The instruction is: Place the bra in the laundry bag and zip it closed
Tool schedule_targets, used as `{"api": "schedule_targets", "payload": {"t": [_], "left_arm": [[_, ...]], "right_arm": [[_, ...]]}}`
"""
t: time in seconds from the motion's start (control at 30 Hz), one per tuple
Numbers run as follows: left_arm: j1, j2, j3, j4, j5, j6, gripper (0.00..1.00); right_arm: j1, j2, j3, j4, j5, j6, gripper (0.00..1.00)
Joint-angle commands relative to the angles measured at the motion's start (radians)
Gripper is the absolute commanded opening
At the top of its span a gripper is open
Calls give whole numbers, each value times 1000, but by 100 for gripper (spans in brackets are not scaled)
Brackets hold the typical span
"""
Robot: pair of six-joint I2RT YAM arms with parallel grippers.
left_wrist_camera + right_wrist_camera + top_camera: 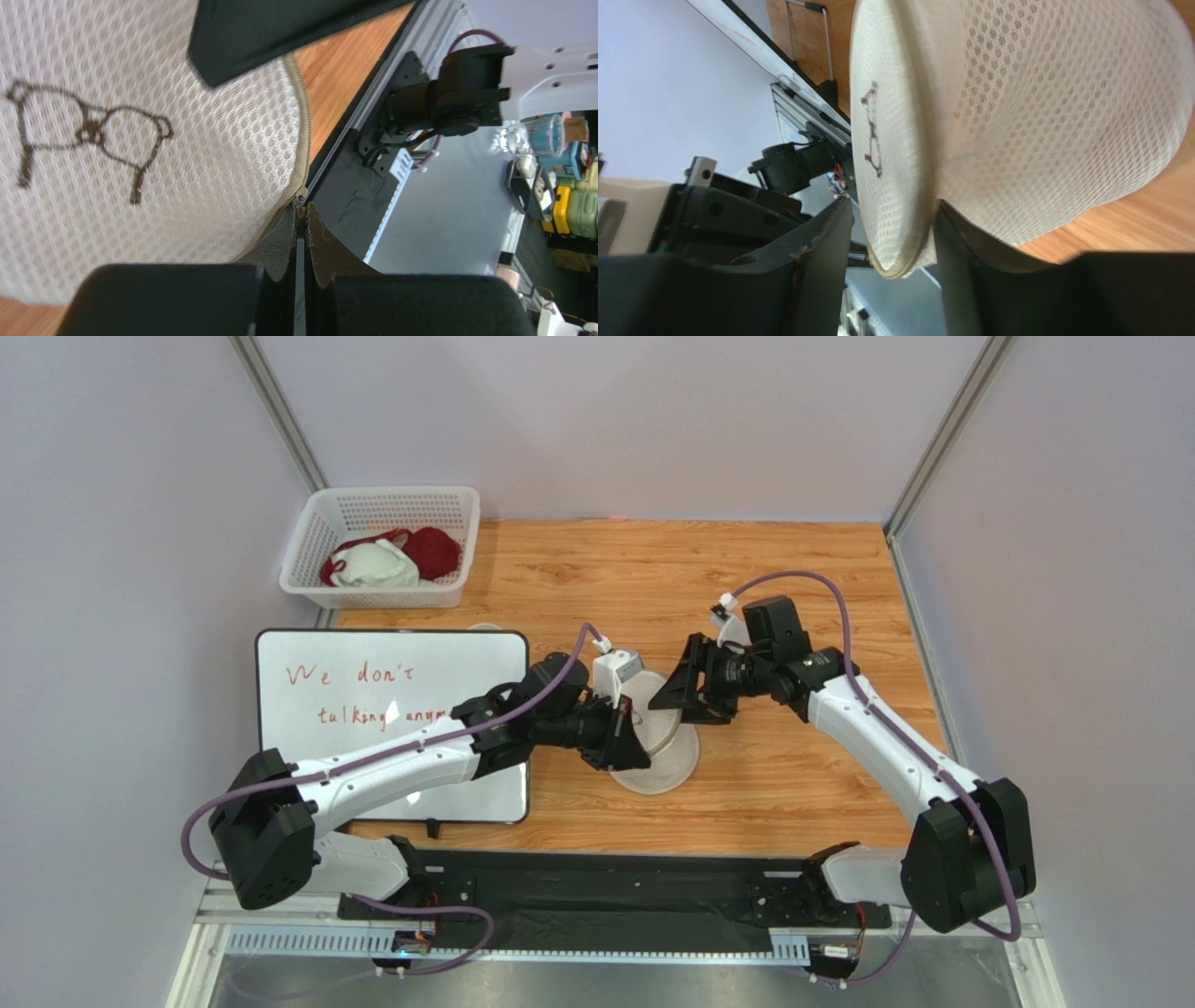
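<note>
We are pinching the zipper on the rim of the laundry bag with our left jaws, which are pressed together on it. The bag is tipped up on edge over the surface, sitting between the two sets of jaws, and its black bra drawing is lying just beside the left jaws. Our right jaws are standing spread, straddling the bag's rim from the opposite side, one of them lying against the bulging mesh dome and the other just beside the flatter, printed face.

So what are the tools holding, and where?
The left tool pinches the bag at its zipper. The right tool straddles the rim; a grip there cannot be told.
</note>
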Motion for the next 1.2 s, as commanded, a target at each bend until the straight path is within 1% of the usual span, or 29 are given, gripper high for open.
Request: {"api": "schedule_targets", "payload": {"t": [0.0, 0.07, 0.1, 0.17, 0.2, 0.27, 0.3, 0.33, 0.43, 0.47, 0.53, 0.57, 0.63, 0.67, 0.73, 0.77, 0.8, 0.83, 0.9, 0.97, 1.03, 1.07, 1.17], "left_arm": [[-2, 3, 78, 86, 38, -20, 0], [-2, 3, 84, 80, 32, -20, 0], [-2, 6, 84, 81, 34, -18, 0], [-2, 9, 82, 81, 40, -15, 0], [-2, 11, 82, 81, 44, -14, 0], [-2, 20, 79, 83, 57, -11, 0], [-2, 20, 79, 84, 63, -11, 0], [-2, 21, 78, 86, 66, -11, 0], [-4, 29, 79, 95, 86, -15, 0], [-2, 27, 81, 98, 89, -18, 0], [-4, 27, 81, 98, 98, -18, 0], [-5, 23, 82, 94, 98, -18, 0], [-7, 12, 75, 80, 94, -12, 0], [-8, 8, 72, 68, 89, -5, 0], [-8, -24, 56, 6, 52, 25, 0], [-8, -38, 47, -17, 32, 34, 0], [-7, -54, 38, -40, -15, 45, 0], [-7, -89, 18, -89, -37, 66, 0], [-4, -120, -1, -130, -89, 86, 0], [6, -158, -22, -176, -104, 107, 0], [7, -175, -33, -202, -107, 124, 0], [9, -172, -31, -207, -100, 132, 0], [9, -163, -17, -209, -83, 135, 0]], "right_arm": [[18, -31, 67, -112, 132, -54, 71], [18, -71, 52, -146, 204, -62, 75], [18, -116, 46, -174, 222, -60, 79], [18, -169, 23, -189, 250, -42, 82], [25, -218, -11, -185, 255, -28, 82], [39, -262, -49, -160, 236, 38, 82], [58, -301, -94, -119, 227, 65, 81], [71, -318, -115, -93, 223, 131, 80], [121, -358, -194, 25, 222, 216, 68], [127, -358, -206, 50, 221, 252, 60], [133, -338, -217, 90, 215, 265, 55], [131, -327, -209, 90, 222, 256, 46], [130, -298, -182, 75, 227, 244, 37], [128, -292, -171, 70, 229, 236, 28], [127, -279, -159, 59, 232, 222, 17], [124, -278, -154, 58, 220, 217, 7], [109, -278, -154, 52, 212, 205, 3], [98, -281, -155, 47, 206, 198, 0], [57, -290, -163, 32, 184, 169, 0], [24, -296, -169, 23, 154, 148, 0], [-17, -295, -180, 36, 112, 142, 0], [-25, -286, -182, 55, 48, 144, 0], [-30, -241, -157, 87, 2, 145, 0]]}}
